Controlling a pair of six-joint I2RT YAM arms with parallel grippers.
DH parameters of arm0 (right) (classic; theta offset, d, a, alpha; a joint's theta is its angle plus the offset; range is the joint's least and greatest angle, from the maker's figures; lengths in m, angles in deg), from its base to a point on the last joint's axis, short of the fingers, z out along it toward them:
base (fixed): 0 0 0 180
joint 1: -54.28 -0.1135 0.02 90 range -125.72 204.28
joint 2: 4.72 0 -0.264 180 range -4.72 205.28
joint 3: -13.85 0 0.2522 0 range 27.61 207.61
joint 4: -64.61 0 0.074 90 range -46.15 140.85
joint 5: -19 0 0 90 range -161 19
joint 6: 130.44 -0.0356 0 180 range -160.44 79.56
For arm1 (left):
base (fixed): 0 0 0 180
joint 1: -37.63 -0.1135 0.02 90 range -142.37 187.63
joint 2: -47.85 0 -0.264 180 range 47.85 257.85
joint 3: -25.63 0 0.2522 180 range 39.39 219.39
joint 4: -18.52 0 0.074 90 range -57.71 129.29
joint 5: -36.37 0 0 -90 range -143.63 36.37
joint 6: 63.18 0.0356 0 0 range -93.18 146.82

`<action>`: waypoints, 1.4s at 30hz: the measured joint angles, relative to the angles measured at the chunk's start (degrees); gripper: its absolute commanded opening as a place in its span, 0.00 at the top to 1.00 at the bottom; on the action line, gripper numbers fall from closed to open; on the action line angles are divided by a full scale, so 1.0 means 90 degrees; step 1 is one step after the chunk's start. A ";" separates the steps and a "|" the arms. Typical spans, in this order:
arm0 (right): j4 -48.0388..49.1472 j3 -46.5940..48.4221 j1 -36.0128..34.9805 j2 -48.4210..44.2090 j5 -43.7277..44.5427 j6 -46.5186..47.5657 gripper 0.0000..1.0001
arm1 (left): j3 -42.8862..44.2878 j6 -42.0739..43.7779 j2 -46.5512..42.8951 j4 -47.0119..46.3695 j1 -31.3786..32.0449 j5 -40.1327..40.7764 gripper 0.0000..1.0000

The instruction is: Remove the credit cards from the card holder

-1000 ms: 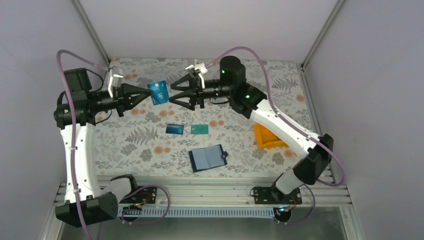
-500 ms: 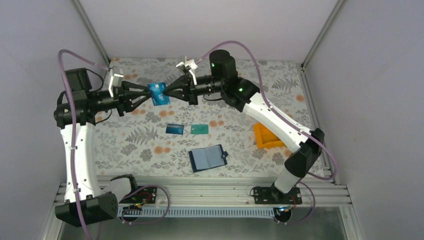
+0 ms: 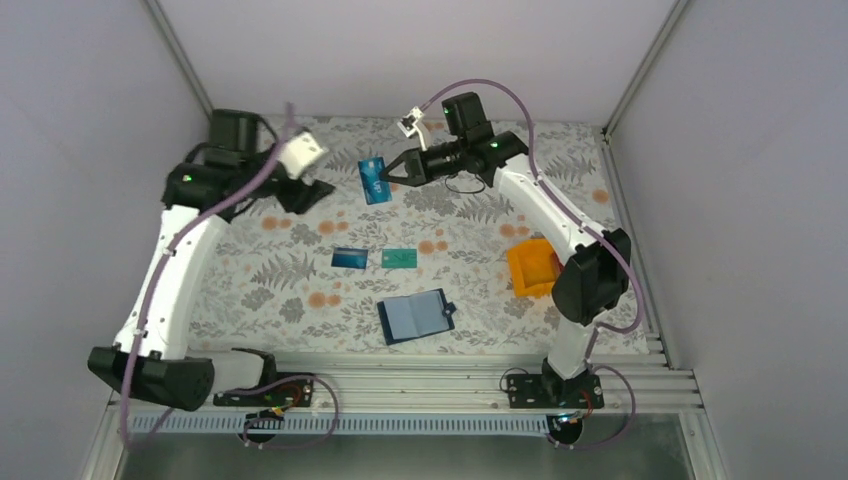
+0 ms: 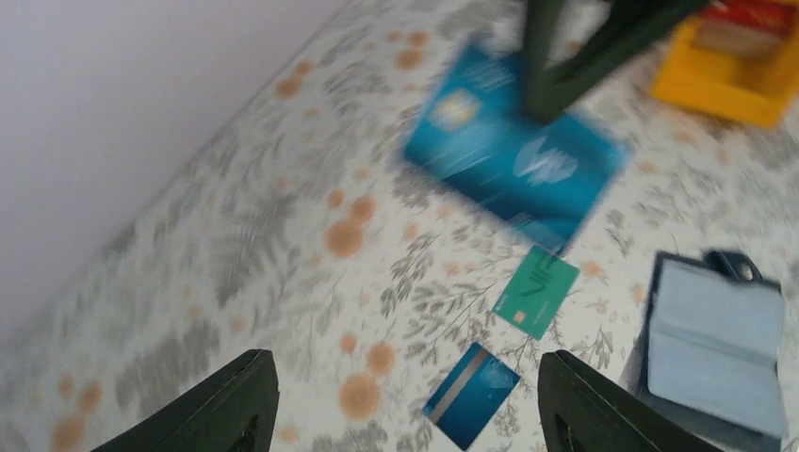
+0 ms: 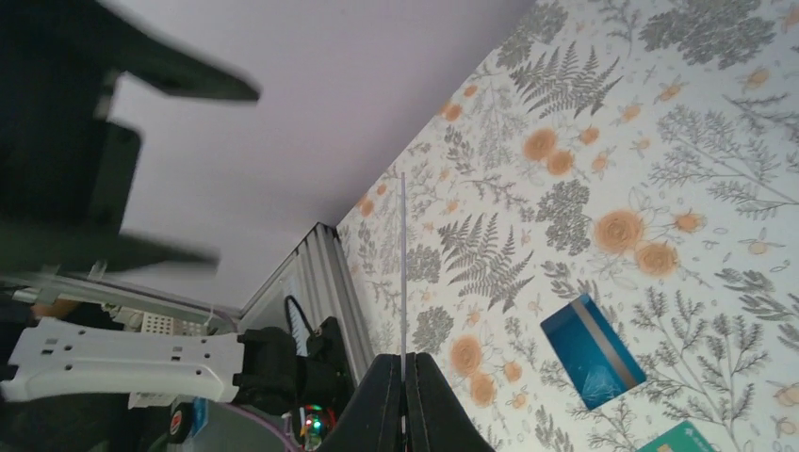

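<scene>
Credit card (image 3: 374, 180): blue, aloft at 12 o'clock, edge pinched in your right tool (image 3: 392, 178), ready to carry.
Left tool (image 4: 407, 381): spread wide, empty.
Card holder (image 3: 416, 316): open at 6 o'clock on surface (image 3: 260, 290), pockets reachable.

Nothing reads clearly: pale letters on the teal card (image 4: 535, 292) and marks on the lifted blue card (image 4: 513, 155) are blurred.

- Held card (image 3: 373, 180): smooth blue plastic, glossy.
- Blue card (image 3: 349, 258), teal card (image 3: 399, 258): thin plastic with a slight sheen.
- Holder (image 3: 415, 316): smooth, matt blue inside; material unclear.
- Bin (image 3: 535, 270): smooth orange plastic.
- Table cover (image 3: 300, 290): matt, floral print.
- Arm shells (image 3: 170, 275): smooth white plastic; joints matt black.
- Rail (image 3: 420, 372): ribbed bare metal.
</scene>
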 measured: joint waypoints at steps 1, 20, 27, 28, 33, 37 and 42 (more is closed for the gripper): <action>-0.0087 0.0000 0.0027 -0.0002 -0.0027 0.0005 0.96 | 0.0102 0.0168 0.0036 0.0053 0.0561 0.0333 0.30; -0.0838 -0.0308 -0.0279 -0.0308 -0.1712 0.0391 0.96 | -0.5467 0.8952 -0.4529 -0.4811 0.4148 0.2526 0.43; -0.1141 0.0000 -0.0738 -0.0199 -0.2001 0.0661 0.96 | -0.5627 0.9505 -0.4529 -0.5654 0.4148 0.2696 0.53; -0.1192 0.0044 -0.0782 -0.0180 -0.2021 0.0702 0.96 | -0.5620 0.9549 -0.4522 -0.5666 0.4148 0.2756 0.56; -0.1355 0.0092 -0.0872 -0.0121 -0.2047 0.0821 0.96 | -0.5549 0.9656 -0.4422 -0.5566 0.4148 0.3058 0.75; -0.1409 0.0238 -0.0913 -0.0053 -0.2072 0.0860 0.90 | -0.5399 0.9702 -0.4340 -0.5411 0.4146 0.3230 0.97; -0.1399 0.0262 -0.0906 -0.0039 -0.1766 0.0823 0.02 | -0.5297 0.9700 -0.4357 -0.5255 0.4170 0.3351 0.98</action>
